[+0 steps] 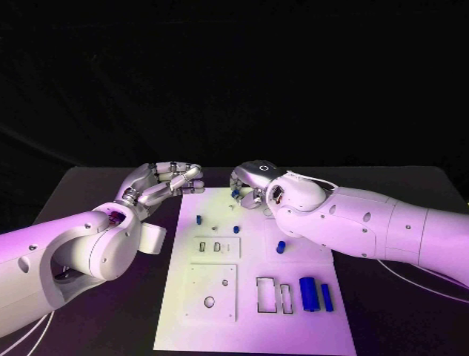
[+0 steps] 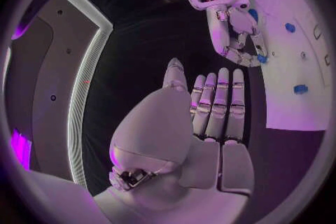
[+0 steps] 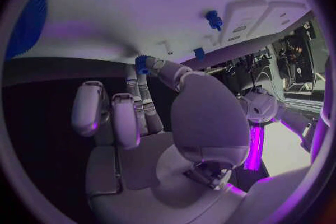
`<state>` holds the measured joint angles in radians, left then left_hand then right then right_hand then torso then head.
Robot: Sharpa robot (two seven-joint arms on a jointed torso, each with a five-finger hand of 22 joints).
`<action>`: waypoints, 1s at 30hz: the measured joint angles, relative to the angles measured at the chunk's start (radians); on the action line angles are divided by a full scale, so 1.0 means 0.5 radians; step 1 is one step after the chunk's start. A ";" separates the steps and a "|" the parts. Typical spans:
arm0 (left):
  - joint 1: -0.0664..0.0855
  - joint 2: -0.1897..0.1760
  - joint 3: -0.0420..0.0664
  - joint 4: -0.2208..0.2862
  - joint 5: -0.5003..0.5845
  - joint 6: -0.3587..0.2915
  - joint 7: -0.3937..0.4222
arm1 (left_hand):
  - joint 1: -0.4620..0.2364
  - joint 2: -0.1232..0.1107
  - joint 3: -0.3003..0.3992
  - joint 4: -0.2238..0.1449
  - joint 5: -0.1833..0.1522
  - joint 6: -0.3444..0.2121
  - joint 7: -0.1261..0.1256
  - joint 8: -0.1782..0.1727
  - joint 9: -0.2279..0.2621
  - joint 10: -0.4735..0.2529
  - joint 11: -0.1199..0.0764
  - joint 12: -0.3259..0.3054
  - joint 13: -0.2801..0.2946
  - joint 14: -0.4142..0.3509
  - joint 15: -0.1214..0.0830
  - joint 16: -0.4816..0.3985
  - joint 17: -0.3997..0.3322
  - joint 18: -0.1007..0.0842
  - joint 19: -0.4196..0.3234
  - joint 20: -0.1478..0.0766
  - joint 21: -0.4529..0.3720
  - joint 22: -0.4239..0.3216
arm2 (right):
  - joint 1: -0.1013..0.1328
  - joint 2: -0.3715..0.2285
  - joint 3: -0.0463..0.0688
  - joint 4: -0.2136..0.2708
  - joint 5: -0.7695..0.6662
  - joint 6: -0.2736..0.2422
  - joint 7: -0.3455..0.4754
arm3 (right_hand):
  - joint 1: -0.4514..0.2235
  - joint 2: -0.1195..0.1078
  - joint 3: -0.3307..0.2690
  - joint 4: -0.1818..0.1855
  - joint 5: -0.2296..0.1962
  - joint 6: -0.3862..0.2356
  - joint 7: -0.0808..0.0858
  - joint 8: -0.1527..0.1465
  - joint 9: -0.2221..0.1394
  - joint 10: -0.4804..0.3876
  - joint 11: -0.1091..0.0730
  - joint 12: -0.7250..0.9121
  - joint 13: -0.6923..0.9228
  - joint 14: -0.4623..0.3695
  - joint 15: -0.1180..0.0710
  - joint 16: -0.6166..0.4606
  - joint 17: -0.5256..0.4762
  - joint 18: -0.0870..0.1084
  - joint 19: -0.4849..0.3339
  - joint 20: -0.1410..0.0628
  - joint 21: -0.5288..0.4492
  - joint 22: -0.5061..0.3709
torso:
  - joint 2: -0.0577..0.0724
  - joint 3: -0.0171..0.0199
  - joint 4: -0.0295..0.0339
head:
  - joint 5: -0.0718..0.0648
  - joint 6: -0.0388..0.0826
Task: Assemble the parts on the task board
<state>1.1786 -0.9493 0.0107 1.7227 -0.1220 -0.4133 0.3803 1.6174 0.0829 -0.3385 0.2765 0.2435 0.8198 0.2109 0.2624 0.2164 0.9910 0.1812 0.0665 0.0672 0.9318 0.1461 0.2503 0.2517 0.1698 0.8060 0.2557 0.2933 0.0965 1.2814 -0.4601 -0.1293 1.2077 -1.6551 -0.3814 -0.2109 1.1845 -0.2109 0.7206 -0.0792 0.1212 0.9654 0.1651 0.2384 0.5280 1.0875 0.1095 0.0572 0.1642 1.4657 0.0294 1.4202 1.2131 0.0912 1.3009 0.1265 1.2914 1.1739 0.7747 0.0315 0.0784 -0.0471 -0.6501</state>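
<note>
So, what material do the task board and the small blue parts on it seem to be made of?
The task board looks like rigid white plastic or acrylic, matte: a flat thin plate with clean cut-out slots and holes. The blue parts look like moulded or printed plastic: even, opaque colour with a slight sheen. Neither can be told for certain.

Both arms are reaching inward, their hands nearly meeting at the 12 o'clock end of the table.

The left hand (image 1: 168, 180) is hovering at about 11 o'clock, its fingers (image 2: 218, 102) lying straight and side by side, holding nothing. The right hand (image 1: 253, 184) is bending down at about 12 o'clock, its fingertips (image 3: 153, 64) pinching a small blue part (image 3: 143, 61).
</note>
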 measured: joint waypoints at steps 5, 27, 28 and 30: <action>0.001 0.000 0.000 0.000 0.000 0.001 -0.001 | 0.000 0.000 -0.002 0.001 0.000 -0.003 0.003 0.000 0.000 -0.002 0.002 0.000 0.000 -0.002 -0.002 -0.008 0.000 0.000 0.000 0.000 0.000 0.000 | -0.002 -0.015 -0.001 0.017 -0.001 0.001 0.000 | 0.048 -0.036 -0.278 0.002 0.059 -0.135 0.024 -0.115 -0.081 -0.226 0.042 0.028 -0.058 -0.012 0.028 -0.063 -0.148 0.035 -0.156 0.048 -0.176 -0.194 | 0.001 0.0000 -0.001 | 0.002 0.002; 0.003 -0.015 -0.001 -0.038 0.000 0.005 -0.002 | 0.000 0.000 -0.001 0.001 0.000 -0.010 -0.004 0.000 0.002 -0.010 -0.005 0.000 0.000 -0.002 -0.002 -0.008 0.002 0.000 0.000 0.000 -0.008 -0.002 | 0.086 -0.732 0.037 0.604 0.338 -0.020 -0.058 | -0.020 -0.126 -0.471 0.144 0.077 -0.137 -0.039 -0.135 -0.106 0.312 -0.087 0.430 0.213 -0.002 -0.064 0.042 0.037 0.025 0.064 -0.050 0.010 0.103 | -0.029 0.0100 -0.055 | 0.002 0.018; 0.003 -0.013 -0.001 -0.040 0.000 0.006 -0.002 | 0.000 0.000 -0.005 -0.002 -0.005 -0.010 -0.004 0.000 0.002 -0.010 -0.005 0.000 0.000 -0.002 -0.002 -0.008 0.002 0.000 0.000 0.000 -0.008 -0.002 | 0.088 -0.745 0.037 0.604 0.374 -0.011 -0.063 | -0.020 -0.126 -0.525 0.152 0.077 -0.151 -0.047 -0.121 -0.092 0.310 -0.090 0.500 0.287 0.003 -0.068 0.048 0.047 0.007 0.073 -0.059 0.022 0.118 | -0.030 0.0105 -0.058 | 0.001 0.018; 0.003 -0.011 -0.001 -0.046 0.000 0.008 -0.002 | 0.000 0.000 -0.007 -0.004 -0.007 -0.010 -0.004 0.000 0.003 -0.010 -0.005 0.000 0.000 -0.002 -0.002 -0.008 0.004 0.000 0.000 0.000 -0.008 -0.004 | 0.090 -0.765 0.037 0.599 0.448 0.012 -0.074 | 0.029 -0.094 -0.643 0.176 0.077 -0.186 -0.055 -0.096 -0.061 0.260 -0.109 0.724 0.511 -0.002 -0.078 0.069 0.083 0.001 0.094 -0.072 0.039 0.154 | -0.033 0.0125 -0.062 | 0.000 0.015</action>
<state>1.1800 -0.9546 0.0104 1.6997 -0.1218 -0.4094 0.3791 1.6174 0.0829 -0.3420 0.2744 0.2398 0.8149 0.2089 0.2625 0.2177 0.9863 0.1788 0.0665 0.0672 0.9308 0.1451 0.2465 0.2536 0.1697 0.8060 0.2557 0.2893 0.0947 1.3265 -0.8427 -0.1108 1.5070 -1.4311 -0.3756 -0.2476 1.1988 -0.2579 0.3990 0.0090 0.1598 0.8725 0.1376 0.1903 0.4974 1.2176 0.0551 0.4190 0.4199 1.4649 -0.0094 1.4546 1.2547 0.0919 1.3478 0.0907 1.3111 1.2507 0.7580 0.0378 0.0475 -0.0469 -0.6425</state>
